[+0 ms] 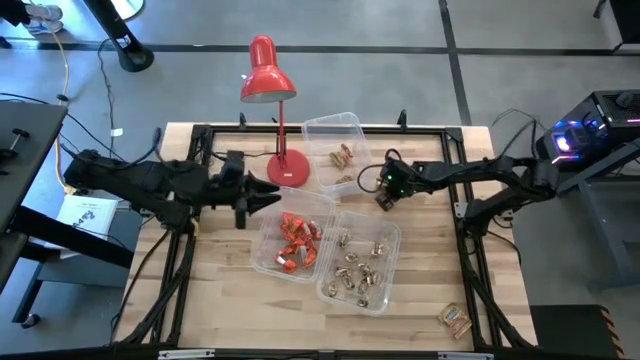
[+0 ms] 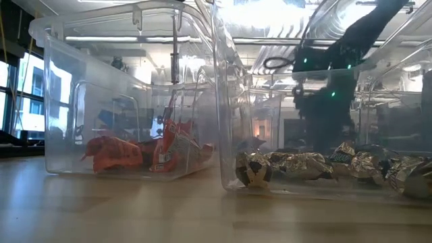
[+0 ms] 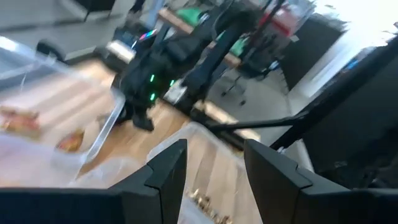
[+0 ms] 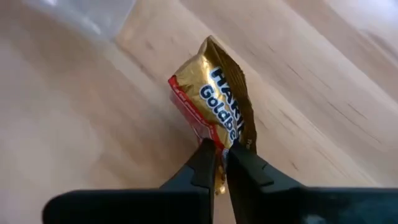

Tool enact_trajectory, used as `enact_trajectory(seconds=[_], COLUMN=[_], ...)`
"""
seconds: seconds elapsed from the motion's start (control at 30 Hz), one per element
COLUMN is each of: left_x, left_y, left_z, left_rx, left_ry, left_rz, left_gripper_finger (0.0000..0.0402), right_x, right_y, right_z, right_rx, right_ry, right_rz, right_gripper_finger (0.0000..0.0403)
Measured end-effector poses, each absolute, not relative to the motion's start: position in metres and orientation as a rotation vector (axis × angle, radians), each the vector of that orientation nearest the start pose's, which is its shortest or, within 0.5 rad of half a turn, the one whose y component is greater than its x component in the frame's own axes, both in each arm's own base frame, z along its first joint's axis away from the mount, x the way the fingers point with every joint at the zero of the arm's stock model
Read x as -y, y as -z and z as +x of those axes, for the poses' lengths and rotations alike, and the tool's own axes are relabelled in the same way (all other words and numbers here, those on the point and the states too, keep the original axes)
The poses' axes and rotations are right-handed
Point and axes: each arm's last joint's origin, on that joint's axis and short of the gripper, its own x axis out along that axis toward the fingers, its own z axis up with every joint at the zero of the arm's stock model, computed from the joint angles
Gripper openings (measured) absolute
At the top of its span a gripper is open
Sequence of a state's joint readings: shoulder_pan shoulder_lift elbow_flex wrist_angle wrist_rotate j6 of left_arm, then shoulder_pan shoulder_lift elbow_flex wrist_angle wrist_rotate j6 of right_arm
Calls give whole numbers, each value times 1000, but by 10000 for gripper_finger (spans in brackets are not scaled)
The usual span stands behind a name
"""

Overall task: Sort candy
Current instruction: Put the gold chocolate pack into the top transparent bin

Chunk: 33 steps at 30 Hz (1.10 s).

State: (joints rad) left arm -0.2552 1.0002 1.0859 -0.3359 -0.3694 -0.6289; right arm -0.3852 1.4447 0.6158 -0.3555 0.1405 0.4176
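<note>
Right wrist view: my right end effector [image 4: 222, 163] is clenched on a gold candy [image 4: 219, 102] just above the desk [image 4: 74, 118], right of the lamp [image 1: 272, 85]. My left end effector [image 3: 211, 165] waits released, left of the lamp.

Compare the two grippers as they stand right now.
The right gripper is shut on a gold Haribo candy packet; the left gripper is open and holds nothing. The right gripper is low over bare table wood beside the tubs; the left gripper hangs at the edge of the red-candy tub. Both have two dark fingers.
</note>
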Motion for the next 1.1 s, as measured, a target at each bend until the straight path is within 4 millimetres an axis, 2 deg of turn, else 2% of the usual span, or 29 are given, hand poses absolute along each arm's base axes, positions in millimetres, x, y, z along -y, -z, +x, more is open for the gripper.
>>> enact_trajectory(seconds=[0.1,0.23,0.4,0.57,0.7,0.83,0.97,1.1], left_x=[41,36,30,29,30,30,30,31], left_y=[-395,-405,-412,-412,-406,-402,-402,-402], left_z=[193,177,162,160,161,162,162,162], left_rx=[-124,-59,-13,-18,-69,-105,-109,-119], left_ry=[-146,-156,-210,-224,-234,-242,-234,-200], left_rz=[-508,-457,-394,-373,-372,-386,-387,-376], left_gripper_finger=[154,154,154,154,154,154,154,154], right_x=[82,69,61,55,50,49,53,55], right_y=[-155,-195,-252,-287,-292,-273,-251,-260], right_z=[208,197,197,212,235,260,276,286], right_rx=[-1123,-1116,-806,-443,-297,-295,-363,-379], right_ry=[712,751,736,633,550,570,619,617], right_rz=[455,347,333,368,400,468,543,512], right_gripper_finger=[18,5,3,5,4,26,83,149])
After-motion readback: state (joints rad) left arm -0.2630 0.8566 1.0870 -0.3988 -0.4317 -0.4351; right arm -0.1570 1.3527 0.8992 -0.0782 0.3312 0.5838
